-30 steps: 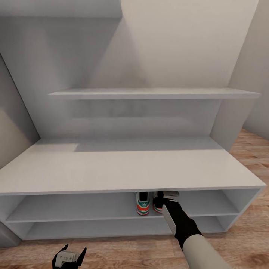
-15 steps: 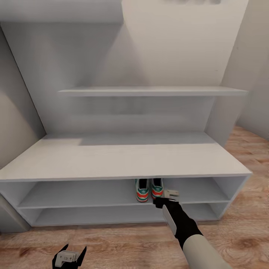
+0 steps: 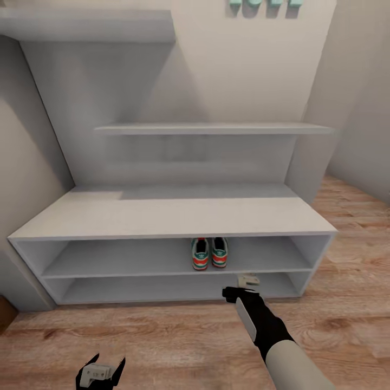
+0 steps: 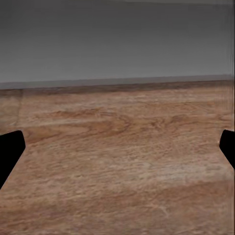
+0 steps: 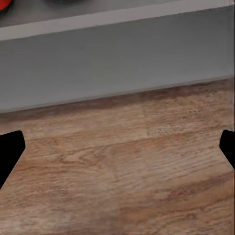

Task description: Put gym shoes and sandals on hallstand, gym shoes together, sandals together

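White sneakers with green side stripes and red-orange accents, the two gym shoes (image 3: pixel 209 253), sit side by side, touching or nearly so, on the upper open shelf of the light grey-white low bench hallstand (image 3: pixel 162 216), with one end of each facing us. We see our right gripper (image 3: pixel 241 287) stretched forward on its black and pale grey arm, held in front of the lower shelf slot, below the shoes and a little to their right, clearly apart from them. Its two black fingers (image 5: pixel 10 152) show at the two edges of the right wrist view, spread wide with nothing between them, over the light brown wood-grain plank corridor floor (image 3: pixel 179 336) just before the grey base of the rack; a scrap of red shows at one corner of that view, above the shelf edge. Our left gripper (image 3: pixel 100 374) hangs low at the near edge of the head view, well apart from the rack, and its fingers are likewise parted and empty above bare planks in the left wrist view. On the shoes a small dark mark sits on the tab facing us, too small for us to read. High on the wall, mint-green letters (image 3: pixel 265 2) are cut off by the frame, so we cannot read them.
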Motion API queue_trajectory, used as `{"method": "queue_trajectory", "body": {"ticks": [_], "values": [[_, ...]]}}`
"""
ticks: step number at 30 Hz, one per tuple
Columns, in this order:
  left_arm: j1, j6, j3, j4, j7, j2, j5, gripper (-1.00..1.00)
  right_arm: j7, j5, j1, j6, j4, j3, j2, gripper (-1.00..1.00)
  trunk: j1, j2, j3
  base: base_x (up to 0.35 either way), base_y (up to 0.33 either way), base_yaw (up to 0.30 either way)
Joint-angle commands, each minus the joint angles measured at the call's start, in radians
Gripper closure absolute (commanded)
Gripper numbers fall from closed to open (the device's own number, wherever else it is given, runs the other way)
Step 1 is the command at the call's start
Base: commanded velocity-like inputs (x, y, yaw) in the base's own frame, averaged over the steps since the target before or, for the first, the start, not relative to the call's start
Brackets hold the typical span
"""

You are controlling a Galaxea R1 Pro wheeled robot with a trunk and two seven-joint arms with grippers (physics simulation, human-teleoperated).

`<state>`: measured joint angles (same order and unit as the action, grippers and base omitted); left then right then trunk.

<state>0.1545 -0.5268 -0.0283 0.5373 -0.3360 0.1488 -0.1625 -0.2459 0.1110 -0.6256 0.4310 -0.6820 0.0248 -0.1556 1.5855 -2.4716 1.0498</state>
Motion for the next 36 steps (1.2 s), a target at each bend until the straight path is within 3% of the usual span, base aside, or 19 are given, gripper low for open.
{"method": "queue_trajectory", "body": {"ticks": [1,15,16,19,20,23,24,25,30,36], "values": [[0.0,0.001,-0.002,0.0,-0.01,0.0,-0.009,-1.0,-0.008,0.01,0.0,0.003,-0.001,0.003,0.002,-1.0,-0.001,0.0,0.001,-0.335,-0.145,0.0],[0.0,0.001,-0.004,-0.001,-0.008,-0.001,-0.009,-1.0,-0.004,0.009,0.004,-0.021,0.013,0.003,0.099,-1.0,-0.001,0.0,0.001,-0.334,-0.127,0.0],[0.0,0.001,-0.004,-0.002,-0.006,-0.002,-0.009,-1.0,-0.003,0.009,0.006,-0.104,0.049,0.003,0.144,-1.0,-0.001,0.0,0.001,-0.209,-0.06,0.0],[0.0,0.002,-0.004,-0.002,0.001,-0.002,-0.009,-1.0,-0.003,0.009,0.009,-0.183,0.097,0.003,0.168,-1.0,-0.001,0.0,0.001,-0.109,-0.031,0.0],[0.0,0.002,-0.003,-0.002,0.033,-0.004,-0.008,-1.0,-0.004,0.006,0.01,-0.33,0.252,0.003,0.19,-1.0,-0.001,0.0,0.001,-0.014,-0.004,0.0],[0.0,0.002,-0.003,-0.002,0.047,-0.005,-0.008,-1.0,-0.004,-0.006,0.01,-0.442,0.377,0.003,0.202,-1.0,-0.001,0.0,0.001,-0.007,-0.002,0.0],[0.0,0.002,-0.004,-0.002,0.052,-0.006,-0.008,-1.0,-0.003,-0.024,0.01,-0.602,0.514,0.004,0.206,-1.0,-0.001,0.0,0.001,-0.002,0.0,-0.074],[0.0,0.002,-0.004,-0.002,0.053,-0.006,-0.008,-1.0,-0.004,-0.032,0.01,-0.663,0.563,0.004,0.207,-1.0,-0.001,0.0,0.001,-0.001,0.0,-0.142],[0.0,0.002,-0.004,-0.008,0.056,-0.006,-0.008,-1.0,-0.005,-0.049,0.022,-0.795,0.637,0.003,0.218,-1.0,-0.001,0.0,0.001,0.0,0.0,-0.227],[0.0,0.001,-0.006,-0.038,0.079,-0.007,-0.007,-1.0,-0.006,-0.05,0.074,-0.829,0.652,0.003,0.232,-1.0,-0.001,0.0,0.001,0.0,0.0,-0.283]]}}
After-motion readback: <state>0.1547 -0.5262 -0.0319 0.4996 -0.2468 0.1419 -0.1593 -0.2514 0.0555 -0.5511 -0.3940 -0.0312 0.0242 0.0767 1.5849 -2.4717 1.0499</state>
